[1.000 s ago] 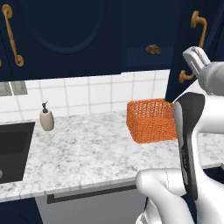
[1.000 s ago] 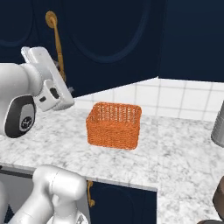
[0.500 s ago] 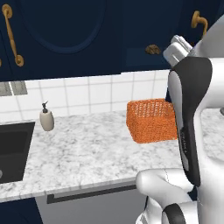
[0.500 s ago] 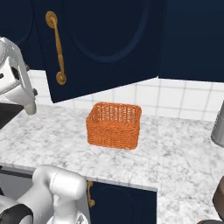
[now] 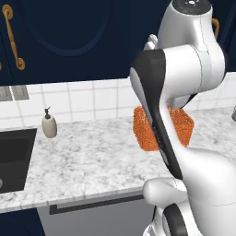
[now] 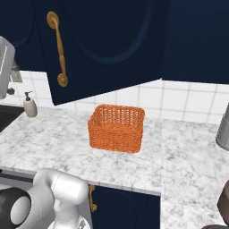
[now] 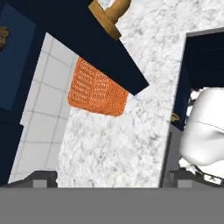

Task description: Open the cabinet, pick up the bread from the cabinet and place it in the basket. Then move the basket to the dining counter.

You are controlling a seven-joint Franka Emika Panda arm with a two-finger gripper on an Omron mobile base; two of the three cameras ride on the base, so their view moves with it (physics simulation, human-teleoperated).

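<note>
The dark navy cabinet (image 6: 112, 40) hangs above the counter, and its door with the curved gold handle (image 6: 58, 49) stands swung out. The orange mesh basket (image 6: 117, 128) sits on the marble counter below it, with nothing inside. In the left base view my arm covers the middle of the basket (image 5: 144, 131). In the hand view my gripper (image 7: 112, 180) is open with nothing between its fingertips (image 7: 43, 177). It looks past the door's lower edge (image 7: 100, 57) at the basket (image 7: 98, 89). A small brown lump (image 7: 3, 37) at the left edge, inside the navy recess, may be the bread.
A soap dispenser (image 5: 49, 125) stands by the black sink (image 5: 11, 159) at the left. A grey metal vessel (image 6: 223, 132) stands at the counter's right end. White tiles back the marble counter (image 6: 44, 143). A second gold handle (image 5: 215, 26) shows at the upper right.
My arm has risen and swung across, and it now covers the basket's middle in the left base view. The basket and the cabinet door have not moved.
</note>
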